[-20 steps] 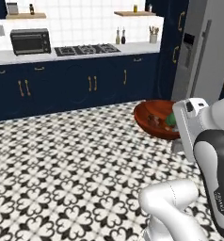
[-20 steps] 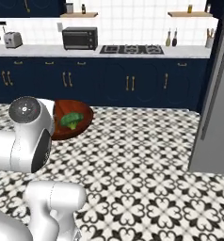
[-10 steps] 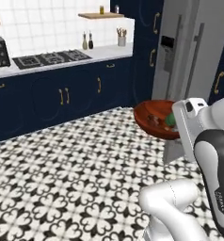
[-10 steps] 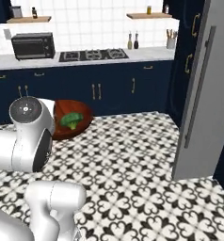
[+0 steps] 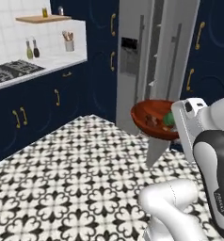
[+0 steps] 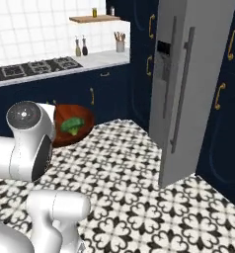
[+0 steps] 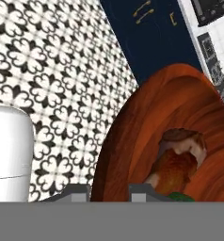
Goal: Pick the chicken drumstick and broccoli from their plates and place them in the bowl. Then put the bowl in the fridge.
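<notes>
The red-brown bowl [image 5: 149, 113] hangs in the air in front of the arm, above the tiled floor. My gripper [image 7: 109, 193] is shut on its rim, one fingertip [image 7: 78, 190] outside the wall and the other inside. In the bowl lie the brown chicken drumstick [image 7: 180, 157] and the green broccoli [image 6: 71, 125]. The grey fridge [image 5: 132, 61] stands just beyond the bowl, its dispenser panel facing me. Its right door [image 6: 193, 74], with the long bar handle, is swung out, and shelves show behind it in the left base view. The plates are out of view.
To the left runs a white counter [image 6: 65, 64] with a cooktop [image 6: 35, 66], bottles and a utensil holder, over dark blue cabinets [image 5: 34, 108]. More dark blue tall cabinets [image 6: 228, 99] flank the fridge. Patterned floor [image 5: 71, 188] lies between me and the fridge.
The base has turned right, so the whole scene slid left and the fridge now stands close ahead. The bowl stays in the gripper with both foods inside.
</notes>
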You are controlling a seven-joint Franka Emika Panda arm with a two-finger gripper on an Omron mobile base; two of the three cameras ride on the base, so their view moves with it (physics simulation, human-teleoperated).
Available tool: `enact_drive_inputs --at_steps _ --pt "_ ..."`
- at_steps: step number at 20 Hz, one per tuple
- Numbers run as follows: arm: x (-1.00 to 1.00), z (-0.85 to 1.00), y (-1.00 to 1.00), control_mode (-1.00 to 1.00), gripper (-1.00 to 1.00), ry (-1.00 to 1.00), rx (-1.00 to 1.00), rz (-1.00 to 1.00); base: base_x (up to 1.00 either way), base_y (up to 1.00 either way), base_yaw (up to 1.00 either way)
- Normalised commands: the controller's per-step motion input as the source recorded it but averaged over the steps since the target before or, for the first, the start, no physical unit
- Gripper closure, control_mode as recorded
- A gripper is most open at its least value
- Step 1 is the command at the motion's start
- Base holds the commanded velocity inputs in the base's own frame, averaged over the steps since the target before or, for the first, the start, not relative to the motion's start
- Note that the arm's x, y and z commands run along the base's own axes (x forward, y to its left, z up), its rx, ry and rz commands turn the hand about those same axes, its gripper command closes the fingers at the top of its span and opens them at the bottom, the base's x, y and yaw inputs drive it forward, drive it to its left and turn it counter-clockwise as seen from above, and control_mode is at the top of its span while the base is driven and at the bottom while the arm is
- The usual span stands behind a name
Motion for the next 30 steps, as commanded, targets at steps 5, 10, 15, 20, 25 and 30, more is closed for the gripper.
enact_drive_inputs --at_steps 5,10,15,20,25,30 --pt "0.0 0.0 0.0 1.0 1.0 0.0 0.0 0.0 0.76 0.78 -0.66" --pt "0.0 0.0 0.0 1.0 1.0 0.0 0.0 0.0 0.69 0.86 -0.63" --pt "0.0 0.0 0.0 1.0 1.0 0.0 0.0 0.0 0.29 0.92 -0.6" --pt "0.0 0.0 0.0 1.0 1.0 0.0 0.0 0.0 0.07 0.96 -0.56" --pt "0.0 0.0 0.0 1.0 1.0 0.0 0.0 0.0 0.23 1.0 -0.49" --pt "0.0 0.0 0.0 1.0 1.0 0.0 0.0 0.0 0.46 1.0 -0.38"
